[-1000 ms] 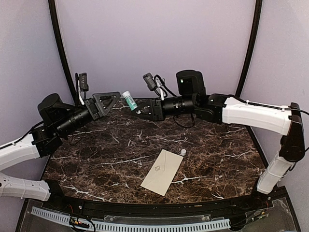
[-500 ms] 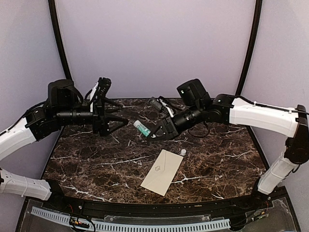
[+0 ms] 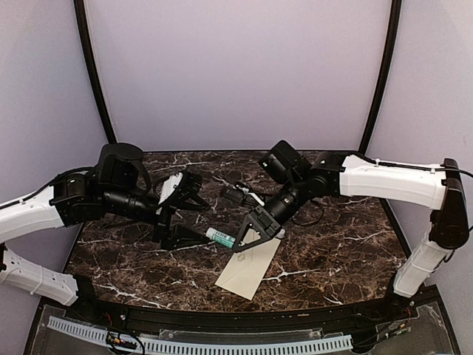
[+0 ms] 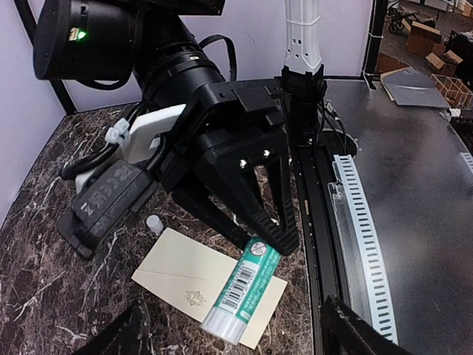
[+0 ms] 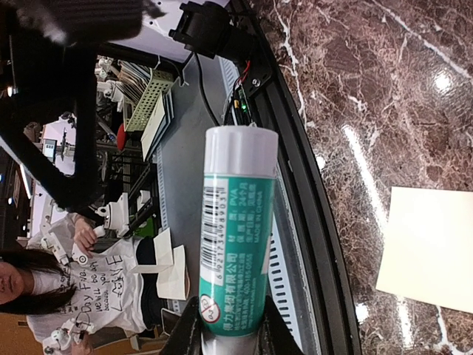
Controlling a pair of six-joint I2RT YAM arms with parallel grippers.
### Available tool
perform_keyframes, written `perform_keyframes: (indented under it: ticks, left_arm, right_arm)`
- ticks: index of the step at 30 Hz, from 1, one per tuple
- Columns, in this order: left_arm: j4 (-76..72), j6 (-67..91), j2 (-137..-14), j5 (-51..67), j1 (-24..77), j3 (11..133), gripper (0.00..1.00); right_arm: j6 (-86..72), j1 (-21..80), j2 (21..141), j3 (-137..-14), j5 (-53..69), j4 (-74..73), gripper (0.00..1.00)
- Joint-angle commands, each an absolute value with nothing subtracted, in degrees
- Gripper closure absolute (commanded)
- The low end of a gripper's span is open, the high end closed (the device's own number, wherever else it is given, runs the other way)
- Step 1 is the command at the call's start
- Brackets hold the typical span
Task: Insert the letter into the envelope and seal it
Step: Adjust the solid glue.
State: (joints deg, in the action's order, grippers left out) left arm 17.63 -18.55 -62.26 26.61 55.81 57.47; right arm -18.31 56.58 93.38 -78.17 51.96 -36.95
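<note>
The cream-yellow envelope [image 3: 247, 272] lies flat near the table's front, emblem up; it also shows in the left wrist view [image 4: 177, 272] and the right wrist view [image 5: 436, 251]. No separate whiter letter shows in any view. My right gripper [image 3: 247, 235] is shut on the base end of a green glue stick [image 3: 222, 237] and holds it high above the table. My left gripper [image 3: 194, 218] is open wide, its fingers to either side of the stick's capped end [image 4: 222, 325] without touching it.
A small white cap [image 4: 154, 224] stands on the dark marble table [image 3: 332, 244] beside the envelope's far corner. The table's black front rail [image 3: 236, 319] runs close in front of the envelope. Both arms crowd the middle front.
My right gripper has carried the glue stick from the back of the table forward and down, still high above the tabletop. My left gripper has swung down and right to the stick's capped end.
</note>
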Motion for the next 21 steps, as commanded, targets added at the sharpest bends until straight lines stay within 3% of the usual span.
perform_keyframes:
  ticks: [1, 7, 21]
  left_arm:
    - [21.46, -21.99, -63.14, 24.46, 58.11, 56.21, 0.26]
    - [21.16, -22.08, -62.94, 23.74, 60.35, 54.77, 0.40]
    - [18.40, -25.10, -65.26, 11.69, 67.94, 53.78, 0.47]
  right_arm:
    - [-14.10, 57.36, 96.37, -83.12, 55.20, -44.36, 0.87]
    - [-11.87, 57.48, 98.61, -86.92, 56.28, -48.37, 0.87]
    - [-9.40, 58.00, 100.22, -89.76, 56.66, -52.73, 0.87]
